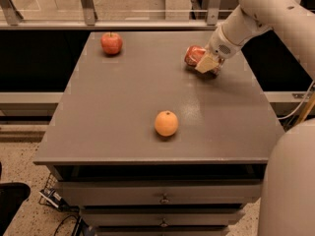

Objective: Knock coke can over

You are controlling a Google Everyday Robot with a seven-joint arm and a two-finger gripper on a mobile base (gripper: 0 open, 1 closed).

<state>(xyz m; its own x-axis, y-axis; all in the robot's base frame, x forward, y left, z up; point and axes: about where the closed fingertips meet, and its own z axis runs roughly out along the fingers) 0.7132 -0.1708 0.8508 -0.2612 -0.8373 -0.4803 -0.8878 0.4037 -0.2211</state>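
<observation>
Pincer point(209, 64) pressed up against the coke can point(193, 54) in the upper right of the frame.

Filling the middle: a grey worktop point(123, 97), with drawers point(162, 198) below along the bottom edge. Reaching down from the top right corner: a white arm point(261, 9), ending at the pincer low over the worktop's far right part. Whether clenched, released or grasping: cannot tell. Right of centre, toward the near edge: an orange point(166, 123), well apart from everything else. Upper left, on the far corner: a red apple point(111, 43). Longest, the coke can: on the worktop's far right, just left of the pincer and partly hidden behind it, seemingly touching; upright or tipped, cannot tell.
</observation>
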